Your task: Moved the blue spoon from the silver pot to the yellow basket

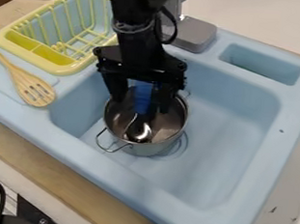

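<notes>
One blue sink (pixel 230 153), cut off by the view's edges, holds one silver pot (pixel 147 149). One yellow basket (pixel 62 69) sits partly behind the arm. The gripper (pixel 141 105) hides the pot's far rim; its jaws stand apart around the handle of one blue spoon (pixel 143 95), bowl-down in the pot. Contact is hard to tell.

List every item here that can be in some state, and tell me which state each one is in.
Gripper: open, fingers on either side of the blue handle.
Blue spoon: in the pot, bowl down, handle up.
Silver pot: upright, uncovered, standing in the sink.
Yellow basket: upright, open-topped.
Slotted wooden spoon: lying down beside the basket.
</notes>
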Robot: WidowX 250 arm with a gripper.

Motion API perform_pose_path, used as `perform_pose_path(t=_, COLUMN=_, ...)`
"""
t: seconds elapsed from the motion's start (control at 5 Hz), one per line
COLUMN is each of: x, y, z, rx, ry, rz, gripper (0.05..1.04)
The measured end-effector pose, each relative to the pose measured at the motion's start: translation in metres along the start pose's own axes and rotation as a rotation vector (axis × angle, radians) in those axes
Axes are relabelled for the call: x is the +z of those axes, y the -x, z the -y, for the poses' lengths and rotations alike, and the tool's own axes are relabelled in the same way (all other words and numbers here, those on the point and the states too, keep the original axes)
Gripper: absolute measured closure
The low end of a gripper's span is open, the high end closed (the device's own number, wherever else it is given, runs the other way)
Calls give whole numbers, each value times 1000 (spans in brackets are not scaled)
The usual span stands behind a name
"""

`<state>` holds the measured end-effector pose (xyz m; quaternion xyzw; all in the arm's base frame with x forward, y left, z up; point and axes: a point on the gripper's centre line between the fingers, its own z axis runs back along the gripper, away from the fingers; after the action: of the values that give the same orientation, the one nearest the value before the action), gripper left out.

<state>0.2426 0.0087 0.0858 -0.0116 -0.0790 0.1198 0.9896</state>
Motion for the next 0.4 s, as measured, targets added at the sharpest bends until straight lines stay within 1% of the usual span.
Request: perform_pose_path(t=0.4, x=-6, y=-2, z=2, rx=4, ry=-22, rz=-5, gripper=85)
